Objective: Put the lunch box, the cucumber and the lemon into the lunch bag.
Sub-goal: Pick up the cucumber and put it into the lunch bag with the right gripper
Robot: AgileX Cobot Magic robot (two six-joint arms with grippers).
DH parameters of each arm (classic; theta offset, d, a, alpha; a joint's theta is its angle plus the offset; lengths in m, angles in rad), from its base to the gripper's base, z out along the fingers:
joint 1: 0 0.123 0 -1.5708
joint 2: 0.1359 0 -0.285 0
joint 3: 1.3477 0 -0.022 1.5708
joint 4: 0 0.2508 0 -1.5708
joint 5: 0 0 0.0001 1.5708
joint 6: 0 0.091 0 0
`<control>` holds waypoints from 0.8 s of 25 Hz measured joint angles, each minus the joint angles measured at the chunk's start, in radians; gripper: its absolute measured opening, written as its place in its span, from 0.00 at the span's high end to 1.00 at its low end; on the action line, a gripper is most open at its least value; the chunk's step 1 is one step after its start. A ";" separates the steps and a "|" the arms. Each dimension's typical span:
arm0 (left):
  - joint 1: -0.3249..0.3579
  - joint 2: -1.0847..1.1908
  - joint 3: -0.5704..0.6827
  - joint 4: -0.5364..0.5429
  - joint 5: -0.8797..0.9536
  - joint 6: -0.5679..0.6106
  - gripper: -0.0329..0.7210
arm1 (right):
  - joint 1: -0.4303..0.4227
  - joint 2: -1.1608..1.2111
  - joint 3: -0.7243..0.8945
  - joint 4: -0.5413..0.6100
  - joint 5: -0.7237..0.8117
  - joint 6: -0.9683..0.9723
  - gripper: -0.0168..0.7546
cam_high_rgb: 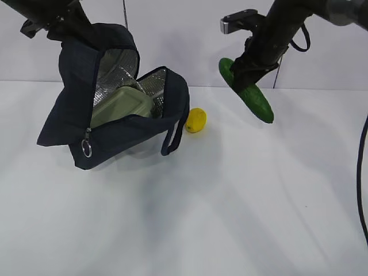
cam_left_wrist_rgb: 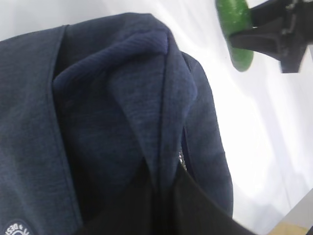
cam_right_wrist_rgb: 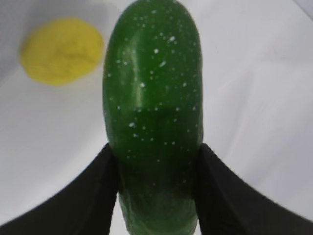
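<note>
The navy lunch bag (cam_high_rgb: 109, 129) hangs tilted at the left, its mouth open toward the right and its silver lining showing. Inside it lies the lunch box (cam_high_rgb: 122, 107) with its sage-green lid. My left gripper (cam_left_wrist_rgb: 164, 188) is shut on a fold of the lunch bag (cam_left_wrist_rgb: 107, 112) at its top. The yellow lemon (cam_high_rgb: 196, 120) rests on the table just right of the bag. My right gripper (cam_high_rgb: 248, 75) holds the dark green cucumber (cam_high_rgb: 246, 91) in the air, slanted, right of the lemon. In the right wrist view the cucumber (cam_right_wrist_rgb: 154, 112) sits between both fingers (cam_right_wrist_rgb: 98, 191), with the lemon (cam_right_wrist_rgb: 62, 51) beyond it.
A white table (cam_high_rgb: 230, 201) spreads under everything, with a pale wall behind. A metal ring pull (cam_high_rgb: 87, 149) dangles from the bag's zipper at its lower left. A strap loop (cam_high_rgb: 174, 138) hangs from the bag beside the lemon. A black cable (cam_high_rgb: 361, 184) runs down the right edge.
</note>
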 joint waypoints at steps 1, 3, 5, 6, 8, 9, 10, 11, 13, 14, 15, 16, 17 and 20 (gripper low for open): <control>0.000 0.000 0.000 0.000 -0.007 0.000 0.95 | 0.000 -0.012 0.000 0.025 0.000 0.024 0.53; 0.000 0.000 0.000 0.000 -0.019 0.000 0.95 | 0.000 -0.037 -0.001 0.093 0.002 0.083 0.53; 0.000 0.000 0.000 -0.002 -0.035 0.000 0.95 | 0.000 -0.052 -0.001 0.183 0.003 0.144 0.53; 0.000 0.000 0.000 -0.009 -0.040 0.000 0.95 | 0.000 -0.059 -0.001 0.244 0.003 0.178 0.53; 0.000 0.000 0.000 -0.029 -0.058 0.000 0.95 | 0.000 -0.062 -0.001 0.370 0.003 0.216 0.53; 0.000 0.000 0.000 -0.041 -0.062 0.000 0.95 | 0.000 -0.062 -0.001 0.438 0.003 0.226 0.53; 0.000 0.000 0.000 -0.053 -0.066 0.000 0.95 | 0.000 -0.062 -0.001 0.501 0.004 0.230 0.53; 0.000 0.000 0.000 -0.064 -0.068 0.000 0.95 | 0.000 -0.062 -0.001 0.550 0.004 0.234 0.53; 0.000 0.000 0.000 -0.076 -0.073 0.000 0.95 | 0.000 -0.062 -0.001 0.645 0.004 0.234 0.53; 0.000 0.000 0.000 -0.081 -0.075 0.000 0.95 | 0.000 -0.062 -0.001 0.675 0.004 0.236 0.53; 0.000 0.000 0.000 -0.087 -0.077 0.000 0.95 | 0.000 -0.062 -0.001 0.706 0.004 0.236 0.53; 0.000 0.000 0.000 -0.093 -0.077 0.000 0.95 | 0.000 -0.062 -0.001 0.737 0.002 0.236 0.53; 0.000 0.000 0.000 -0.103 -0.077 0.000 0.95 | 0.000 -0.062 -0.001 0.772 -0.004 0.236 0.53; 0.000 0.000 0.000 -0.121 -0.077 0.000 0.95 | 0.000 -0.062 -0.001 0.875 -0.030 0.239 0.53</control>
